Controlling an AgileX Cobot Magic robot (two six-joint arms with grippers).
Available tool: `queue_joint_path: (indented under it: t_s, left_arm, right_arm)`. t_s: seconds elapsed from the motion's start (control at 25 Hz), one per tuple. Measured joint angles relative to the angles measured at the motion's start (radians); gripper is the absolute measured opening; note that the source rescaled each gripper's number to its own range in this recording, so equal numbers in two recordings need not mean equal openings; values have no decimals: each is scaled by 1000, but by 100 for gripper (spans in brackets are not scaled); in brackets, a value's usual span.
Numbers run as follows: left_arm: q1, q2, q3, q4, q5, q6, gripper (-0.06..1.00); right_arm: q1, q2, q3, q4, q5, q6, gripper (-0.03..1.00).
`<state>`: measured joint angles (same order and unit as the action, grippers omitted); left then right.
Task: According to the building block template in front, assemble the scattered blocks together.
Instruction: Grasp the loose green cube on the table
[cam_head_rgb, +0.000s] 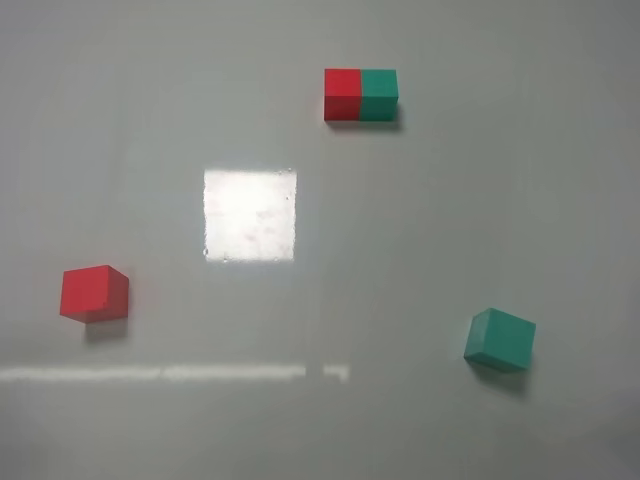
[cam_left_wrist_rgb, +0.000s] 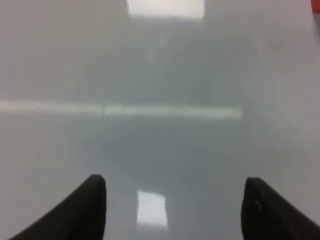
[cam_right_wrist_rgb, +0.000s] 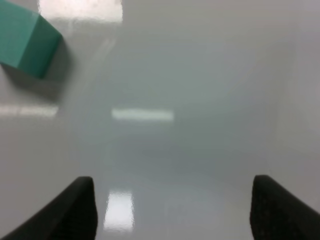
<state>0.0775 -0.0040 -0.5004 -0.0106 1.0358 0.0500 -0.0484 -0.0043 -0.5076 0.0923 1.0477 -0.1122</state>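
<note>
Toward the top of the high view, the building block template (cam_head_rgb: 360, 95) is laid with its long axis left to right, red half on the left arm's side, teal-green on the right's. Lower down, the red cube (cam_head_rgb: 93, 293) is set far left and the teal-green cube (cam_head_rgb: 499, 339) far right (turned askew to the template), so each is judged nearer its own side's arm. The left gripper (cam_left_wrist_rgb: 174, 182) and the right gripper (cam_right_wrist_rgb: 172, 181) are both held wide and empty; only the teal-green cube is caught ahead of the right one, off its centreline.

Left claw (cam_left_wrist_rgb: 173, 178) and right claw (cam_right_wrist_rgb: 173, 177), each a pair of matte black, tapered, round-tipped prongs.
</note>
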Motion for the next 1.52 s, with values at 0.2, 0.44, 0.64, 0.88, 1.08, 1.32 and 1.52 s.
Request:
queue_joint_path:
  t_s: [0.2, 0.44, 0.64, 0.88, 1.08, 1.32, 1.52]
  left_arm:
    - [0, 0, 0, 0, 0, 0, 52]
    - [0, 0, 0, 0, 0, 0, 52]
    - [0, 0, 0, 0, 0, 0, 52]
    - [0, 0, 0, 0, 0, 0, 52]
    - [0, 0, 0, 0, 0, 0, 52]
    - [0, 0, 0, 0, 0, -2, 52]
    - [0, 0, 0, 0, 0, -3, 52]
  right_arm:
    - [0, 0, 0, 0, 0, 0, 67]
    - [0, 0, 0, 0, 0, 0, 67]
    - [0, 0, 0, 0, -3, 0, 61]
    - [0, 99, -142, 0, -51, -68, 56]
    - [0, 358, -337, 153, -51, -304, 56]
    - [56, 558, -368, 365, 0, -676, 84]
    - [214, 648, -368, 236, -6, -747, 97]
